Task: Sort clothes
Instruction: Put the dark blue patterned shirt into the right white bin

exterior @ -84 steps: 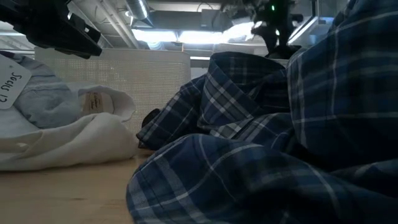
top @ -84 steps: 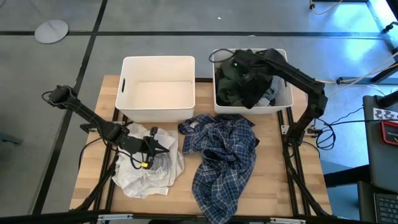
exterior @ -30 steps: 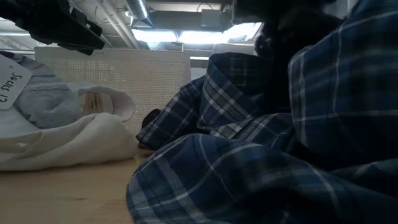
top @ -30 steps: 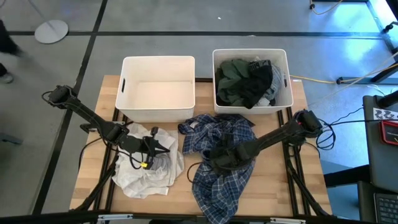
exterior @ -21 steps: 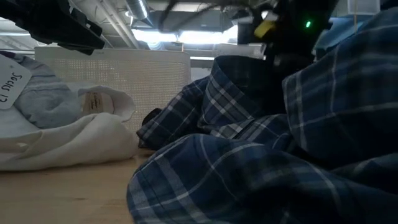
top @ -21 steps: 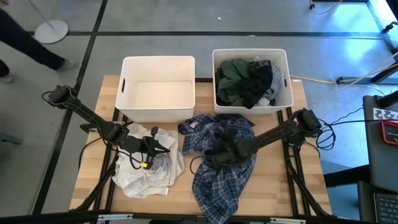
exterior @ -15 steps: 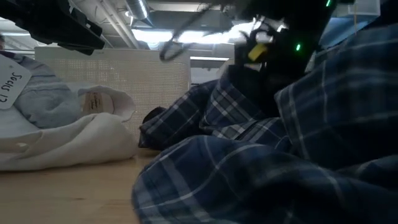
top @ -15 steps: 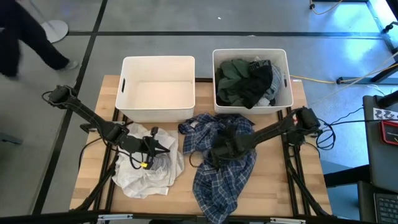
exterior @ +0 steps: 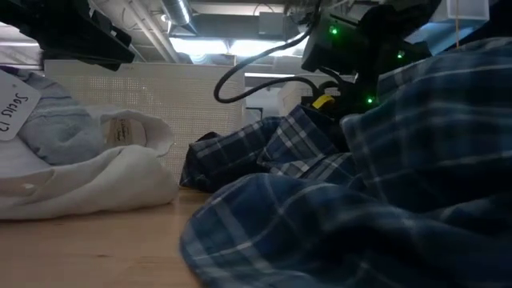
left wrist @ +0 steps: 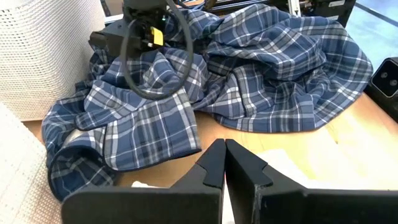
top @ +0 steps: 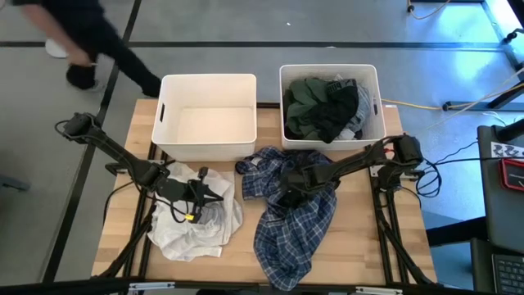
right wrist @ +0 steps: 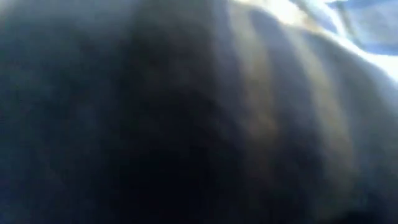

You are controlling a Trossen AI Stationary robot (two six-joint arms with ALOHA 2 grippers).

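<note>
The navy-and-white plaid shirt (top: 295, 213) lies crumpled on the table's right half, in front of the bins. My right gripper (top: 286, 190) is sunk into its middle and closing on it; it also shows in the left wrist view (left wrist: 134, 28). My left gripper (left wrist: 222, 155) is shut and sits low over the pile of white and pale grey-blue clothes (top: 192, 225) on the table's left half. It does not touch the pile. Dark green and dark grey clothes (top: 327, 106) lie in the right bin. My right gripper is closing on the plaid shirt near its middle (top: 278, 201), coming from the table's right side and slanting down. The shirt's folds hide the fingers. The cloth is bunched around the gripper, and the shirt's near end (top: 278, 258) lies on the table.
Two white bins stand at the far edge: the left one (top: 166, 123) with nothing in it, the right one (top: 379, 123) holding dark clothes. A person (top: 90, 33) walks on the floor beyond the table's far left corner. Bare wood (top: 368, 238) shows at the near right.
My right gripper has come down from over the right bin onto the plaid shirt. The shirt has shifted a little under it. A person has walked past beyond the far left.
</note>
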